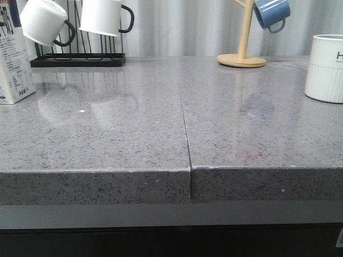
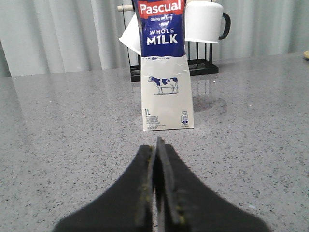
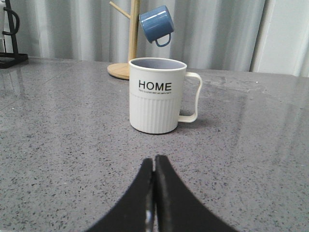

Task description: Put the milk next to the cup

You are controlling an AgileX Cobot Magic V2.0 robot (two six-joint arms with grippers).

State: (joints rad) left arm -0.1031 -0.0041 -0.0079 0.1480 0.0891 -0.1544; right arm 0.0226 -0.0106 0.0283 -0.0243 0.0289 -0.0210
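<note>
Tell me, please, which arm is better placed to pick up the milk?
Left. The left gripper, shut, points straight at the milk; the right gripper faces the cup.

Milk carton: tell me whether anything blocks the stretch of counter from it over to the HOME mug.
Nothing visible does. The tall white-and-blue milk carton stands far left, the white ribbed HOME mug far right, with only bare grey speckled counter between them.

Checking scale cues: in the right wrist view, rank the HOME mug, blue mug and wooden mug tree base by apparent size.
1. White ribbed HOME mug, nearest the camera.
2. Round wooden mug tree base, partly hidden behind it.
3. Blue mug, farther back; true sizes unsure.
</note>
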